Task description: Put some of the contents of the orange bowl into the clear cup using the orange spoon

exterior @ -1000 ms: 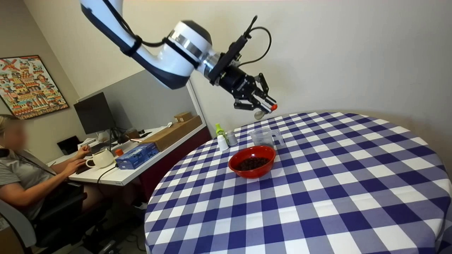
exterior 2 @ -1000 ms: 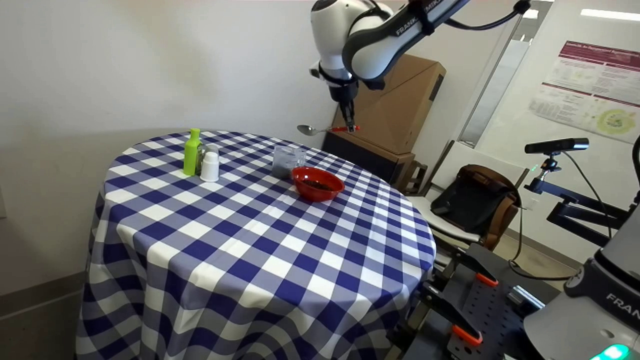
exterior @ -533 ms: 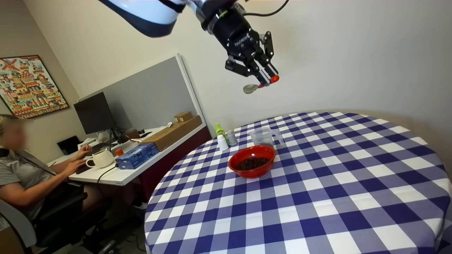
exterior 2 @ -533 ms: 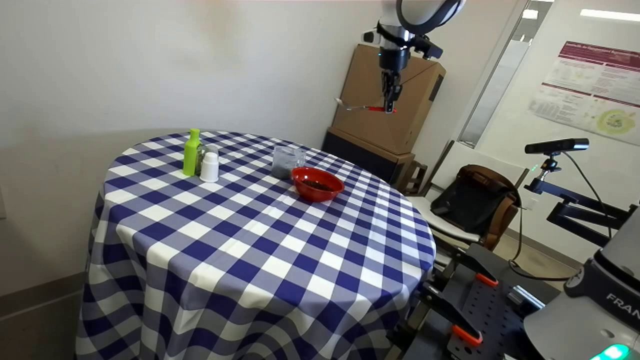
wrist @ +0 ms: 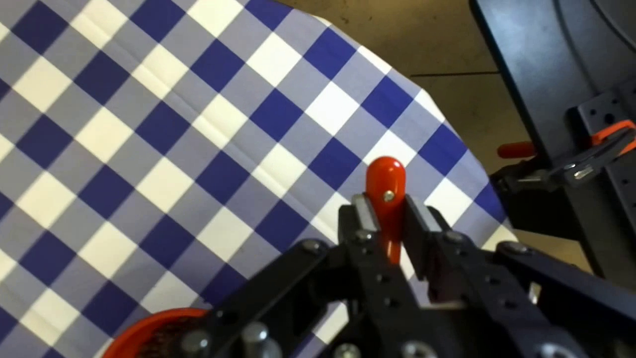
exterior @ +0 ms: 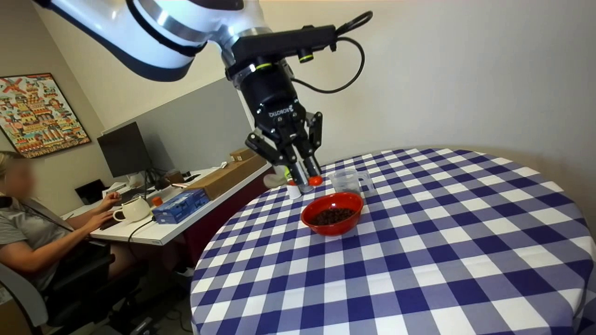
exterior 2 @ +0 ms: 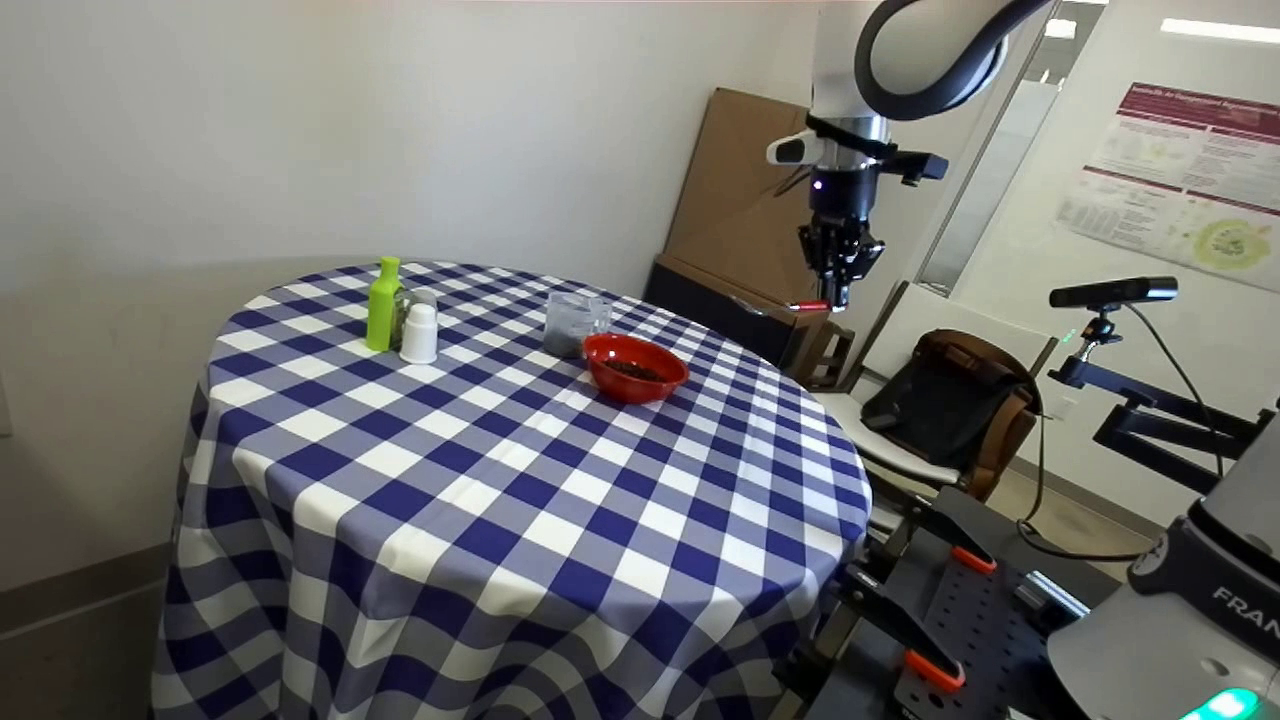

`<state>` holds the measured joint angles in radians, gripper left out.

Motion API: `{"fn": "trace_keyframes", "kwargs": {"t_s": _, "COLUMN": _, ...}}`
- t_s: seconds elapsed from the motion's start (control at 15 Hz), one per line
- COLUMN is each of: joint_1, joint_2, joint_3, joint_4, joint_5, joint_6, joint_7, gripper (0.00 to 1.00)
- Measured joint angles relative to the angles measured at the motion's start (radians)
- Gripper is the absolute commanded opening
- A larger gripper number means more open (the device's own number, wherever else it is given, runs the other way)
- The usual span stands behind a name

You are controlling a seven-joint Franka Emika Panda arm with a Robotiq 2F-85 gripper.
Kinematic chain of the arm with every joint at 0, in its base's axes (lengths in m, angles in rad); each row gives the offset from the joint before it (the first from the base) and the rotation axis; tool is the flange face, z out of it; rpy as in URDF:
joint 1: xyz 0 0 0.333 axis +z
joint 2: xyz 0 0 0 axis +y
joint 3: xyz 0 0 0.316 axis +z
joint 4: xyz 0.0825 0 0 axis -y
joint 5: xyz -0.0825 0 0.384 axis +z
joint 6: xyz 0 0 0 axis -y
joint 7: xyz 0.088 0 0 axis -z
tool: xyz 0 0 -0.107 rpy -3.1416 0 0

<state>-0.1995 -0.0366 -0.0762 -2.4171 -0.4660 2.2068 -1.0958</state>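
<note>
The red-handled spoon [wrist: 387, 174] is pinched by the Robotiq gripper [wrist: 392, 216], in wrist view nearer the right table edge [wrist: 463, 171] than the red bowl [wrist: 130, 339].

Soft light falls on the wall [exterior: 442, 79] and the tablecloth [exterior: 396, 260] in both exterior views. White lights [exterior 2: 1220, 32] shine far off on the right, and the green light [exterior 2: 1228, 703] on my base [exterior 2: 1150, 640] glares. It is very dark under the desk [exterior: 167, 229] on the left, and a face [exterior: 19, 179] there is smudged. The orange spoon [exterior: 274, 180] looks smeary. In my wrist view, the nearest bits of my gripper [wrist: 391, 214] are dark and fuzzy.
</note>
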Motion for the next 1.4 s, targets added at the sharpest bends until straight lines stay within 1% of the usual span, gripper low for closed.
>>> {"fn": "trace_keyframes", "kwargs": {"t_s": 0.13, "joint_1": 0.013, "joint_2": 0.008, "joint_3": -0.001, "joint_4": -0.057, "joint_5": -0.013, "joint_6": 0.042, "joint_7": -0.008, "gripper": 0.05}}
{"fn": "trace_keyframes", "kwargs": {"t_s": 0.27, "joint_1": 0.018, "joint_2": 0.031, "joint_3": -0.006, "joint_4": -0.095, "joint_5": -0.036, "joint_6": 0.114, "joint_7": -0.007, "gripper": 0.05}}
{"fn": "trace_keyframes", "kwargs": {"t_s": 0.53, "joint_1": 0.018, "joint_2": 0.129, "joint_3": -0.027, "joint_4": -0.116, "joint_5": -0.067, "joint_6": 0.279, "joint_7": -0.006, "gripper": 0.05}}
{"fn": "trace_keyframes", "kwargs": {"t_s": 0.87, "joint_1": 0.017, "joint_2": 0.290, "joint_3": -0.047, "joint_4": -0.083, "joint_5": -0.125, "joint_6": 0.445, "joint_7": -0.001, "gripper": 0.05}}
{"fn": "trace_keyframes", "kwargs": {"t_s": 1.13, "joint_1": 0.018, "joint_2": 0.413, "joint_3": -0.057, "joint_4": -0.012, "joint_5": -0.153, "joint_6": 0.524, "joint_7": 0.000, "gripper": 0.05}}
{"fn": "trace_keyframes", "kwargs": {"t_s": 1.4, "joint_1": 0.023, "joint_2": 0.507, "joint_3": -0.065, "joint_4": 0.036, "joint_5": -0.173, "joint_6": 0.602, "joint_7": 0.018, "gripper": 0.05}}
